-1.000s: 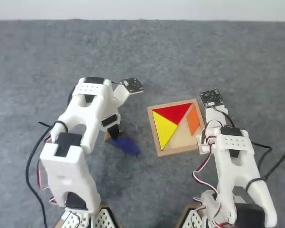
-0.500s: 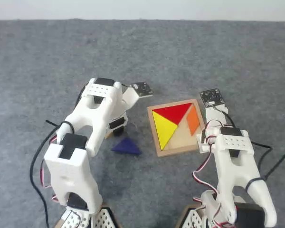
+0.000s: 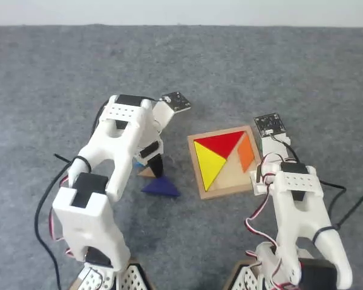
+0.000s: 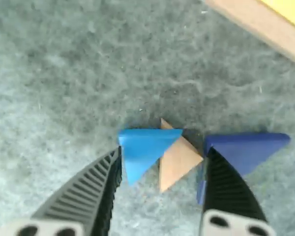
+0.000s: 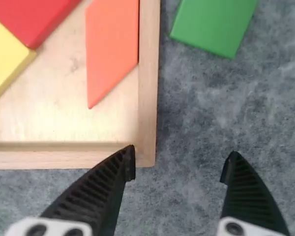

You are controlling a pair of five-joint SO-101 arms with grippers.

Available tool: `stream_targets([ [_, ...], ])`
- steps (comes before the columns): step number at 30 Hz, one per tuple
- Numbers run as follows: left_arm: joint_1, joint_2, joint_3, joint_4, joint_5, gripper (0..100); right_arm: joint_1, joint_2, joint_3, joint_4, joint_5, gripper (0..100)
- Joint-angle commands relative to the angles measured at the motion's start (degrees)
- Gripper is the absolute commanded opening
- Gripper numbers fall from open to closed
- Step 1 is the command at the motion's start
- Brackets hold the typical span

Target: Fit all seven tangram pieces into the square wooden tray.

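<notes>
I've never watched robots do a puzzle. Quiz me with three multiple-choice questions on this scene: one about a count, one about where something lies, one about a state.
1. How many coloured pieces lie in the square wooden tray?
A. one
B. three
C. seven

2. Where does the green flat piece lie?
A. inside the tray
B. on the grey carpet outside the tray
C. in a gripper

3. How is the left gripper?
A. open
B. shut on a piece
C. shut on nothing

Answers:
1 B: the red triangle, yellow triangle and orange parallelogram are in it.
2 B: it rests on carpet past the tray's wall.
3 A: its fingers stand apart, either side of the light blue triangle and tan wooden piece.
</notes>
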State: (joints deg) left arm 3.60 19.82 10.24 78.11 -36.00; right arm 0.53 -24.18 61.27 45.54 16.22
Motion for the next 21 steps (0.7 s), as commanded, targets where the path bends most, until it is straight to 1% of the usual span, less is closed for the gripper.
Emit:
stream_targets([
  [1, -0.4, -4.2, -5.1, 0.8, 3.0, 24, 0.8, -1.6, 0.0, -1.3, 0.4, 28.4],
  [6, 3.3, -4.2, -5.1, 7.4, 3.1, 24, 0.8, -1.6, 0.2, -1.9, 0.4, 28.4],
  [12, 4.9, -4.1, -1.3, 7.7, 3.3, 24, 0.8, -1.6, 0.2, -1.9, 0.4, 28.4],
  [21, 4.0, -3.5, 3.1, 6.9, 3.4, 24, 0.8, -1.6, 0.2, -1.8, 0.4, 28.4],
])
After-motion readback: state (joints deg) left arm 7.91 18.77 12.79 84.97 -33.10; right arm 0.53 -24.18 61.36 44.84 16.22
